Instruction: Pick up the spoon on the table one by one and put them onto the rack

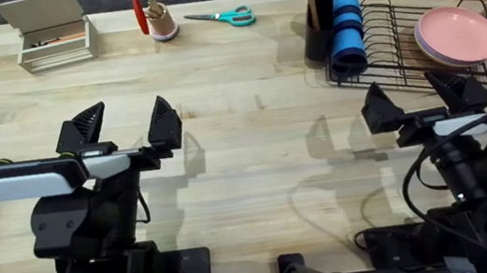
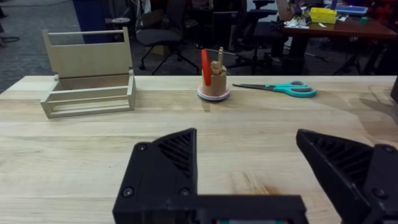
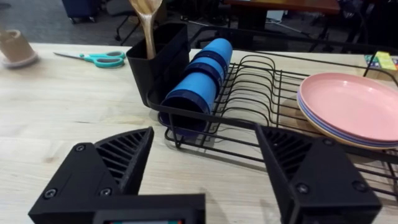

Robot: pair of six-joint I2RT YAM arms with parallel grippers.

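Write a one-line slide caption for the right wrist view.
Wooden spoon standing in the black rack's utensil holder, beside blue cups and pink plates.

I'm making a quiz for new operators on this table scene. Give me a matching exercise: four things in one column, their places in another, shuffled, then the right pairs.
Things:
1. spoon
2. pink plates
3. scissors
4. beige box

Places:
A. lying flat on the table, between the small cup and the rack
B. far left corner of the table
C. standing in the rack's black utensil holder
D. stacked on the rack's right end

Pairs: 1-C, 2-D, 3-A, 4-B
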